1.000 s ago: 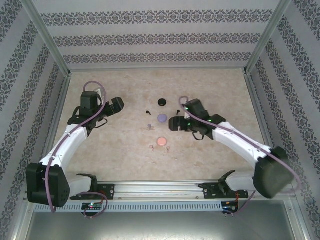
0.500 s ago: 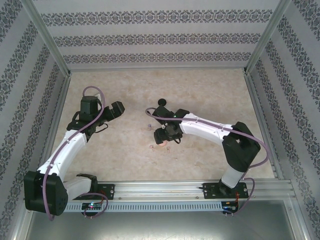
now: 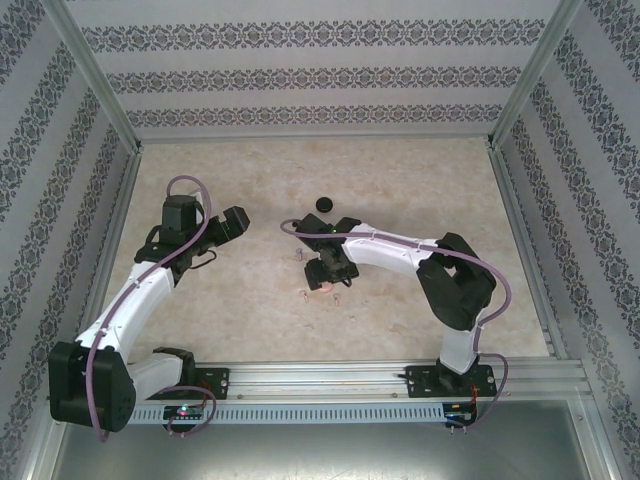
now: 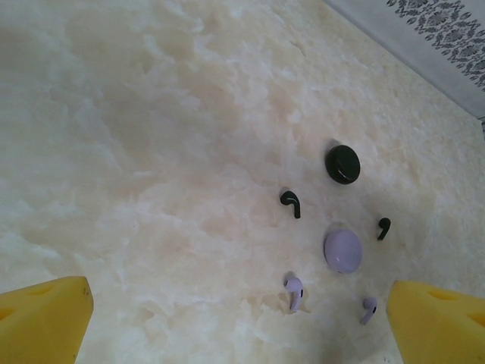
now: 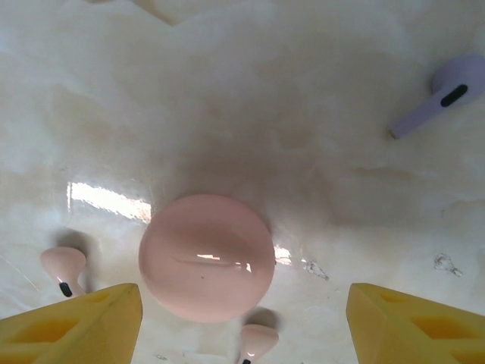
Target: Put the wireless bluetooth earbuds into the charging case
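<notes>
Hovering right gripper (image 5: 242,318), spread wide above pink case (image 5: 206,256), left gripper (image 4: 241,318) spread, empty.

Pale, marbled beige worktop (image 3: 430,180), glossy under overhead light. Walls (image 3: 320,75) at 9, 12 and 3 o'clock carry white paper with dark damask bands. Aluminium posts (image 3: 95,80) rise at 10 and 2; a metal rail (image 3: 330,375) spans 6.

A beige marbled table (image 3: 420,180) serves as the support surface. Three round discs are laid on it in a row: a black disc (image 4: 342,164), a pale purple disc (image 4: 343,250) and a pink disc (image 5: 206,256). Each disc is flanked by a matching pair laid on the surface beside it: black earbuds (image 4: 291,202), pale purple earbuds (image 4: 294,289) and pink earbuds (image 5: 64,267).
</notes>
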